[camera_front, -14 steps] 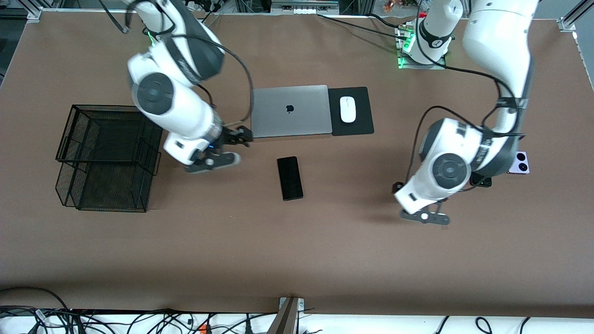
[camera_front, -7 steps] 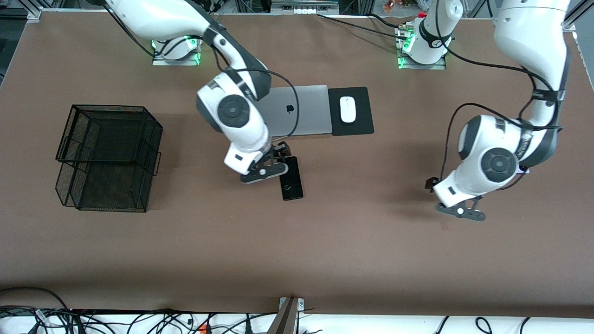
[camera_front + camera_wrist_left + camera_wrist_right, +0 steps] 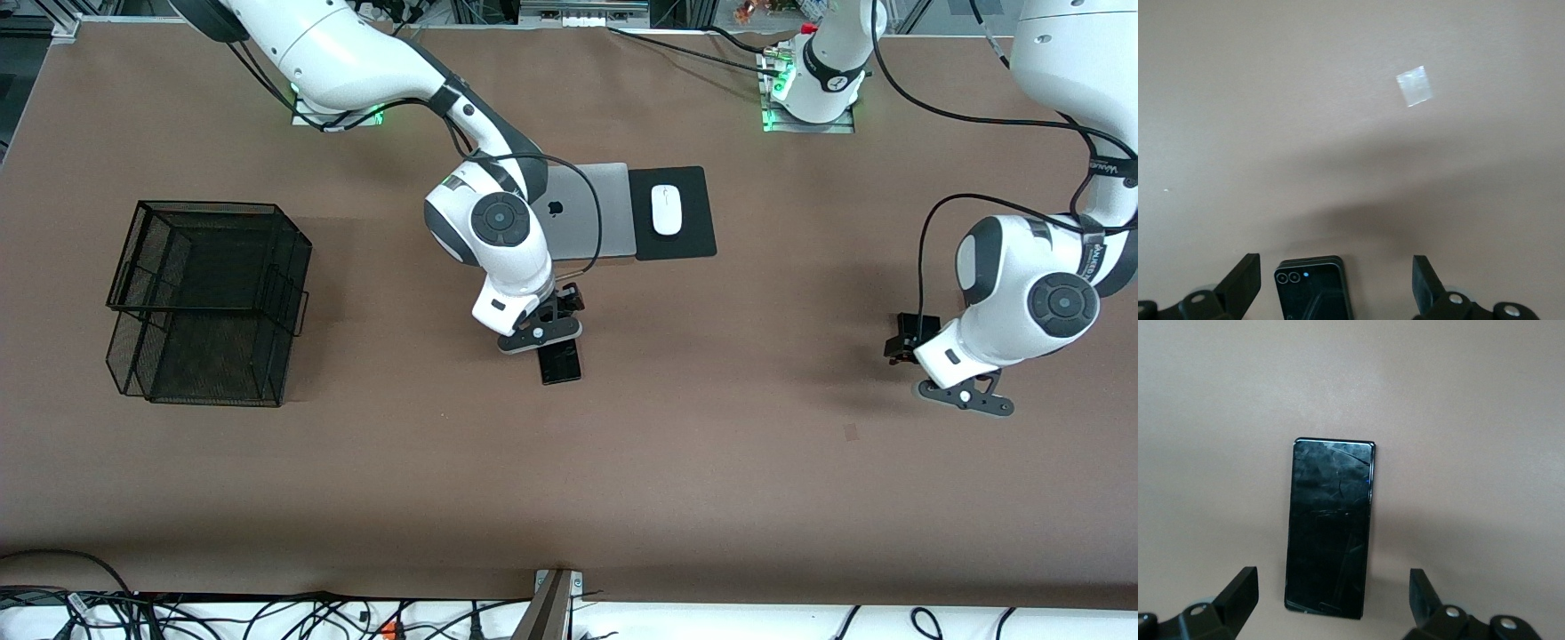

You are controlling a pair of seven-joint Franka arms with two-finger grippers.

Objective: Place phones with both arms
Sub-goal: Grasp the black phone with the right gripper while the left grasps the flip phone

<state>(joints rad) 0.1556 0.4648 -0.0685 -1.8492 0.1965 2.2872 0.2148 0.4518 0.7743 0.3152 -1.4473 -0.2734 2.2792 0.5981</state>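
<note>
slim phone (image 3: 1330, 527): glossy black | folded phone (image 3: 1313, 291): black | table (image 3: 711, 462): brown

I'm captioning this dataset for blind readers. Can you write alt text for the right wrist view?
A long slim black phone lies flat on the brown table, its glossy screen smudged and streaked. It sits between the open fingers of the right gripper, which hangs over it without touching.

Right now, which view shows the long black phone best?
The right wrist view: the whole long black phone lies between the open right gripper fingers. The front view shows only its near end; the left wrist view misses it.
</note>
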